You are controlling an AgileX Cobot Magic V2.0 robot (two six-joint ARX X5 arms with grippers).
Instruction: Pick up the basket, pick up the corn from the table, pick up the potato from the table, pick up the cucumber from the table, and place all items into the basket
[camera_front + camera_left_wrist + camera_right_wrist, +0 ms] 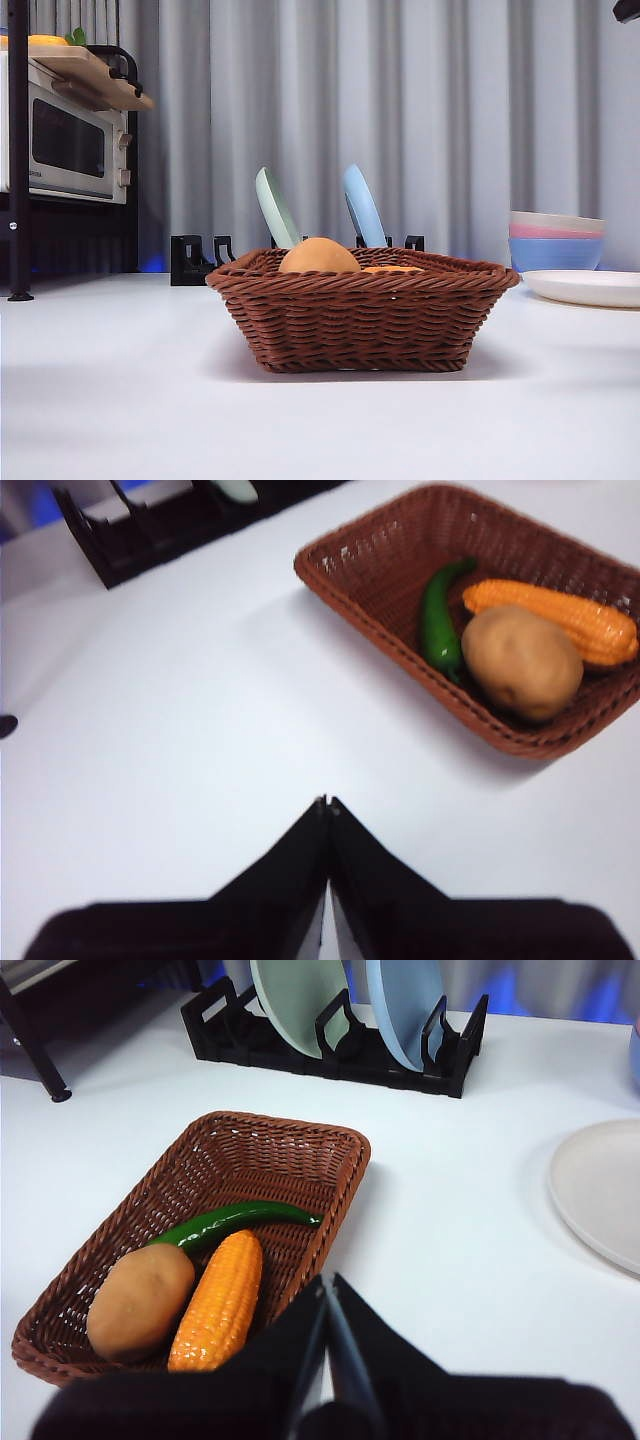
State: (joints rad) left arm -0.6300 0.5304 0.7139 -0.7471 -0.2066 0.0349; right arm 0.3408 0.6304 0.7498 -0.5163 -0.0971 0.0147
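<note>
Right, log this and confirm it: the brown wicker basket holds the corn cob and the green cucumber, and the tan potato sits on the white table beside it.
One detail is wrong. The smooth tan potato lies inside the dark brown woven wicker basket, next to the orange-yellow corn cob and the glossy dark-green cucumber, not on the white table. The right wrist view shows it; the rest stands.

Woven wicker basket [200, 1175], glossy cucumber [235, 1222] (probably plastic), bumpy corn [220, 1300], matt table [130, 400]
</note>
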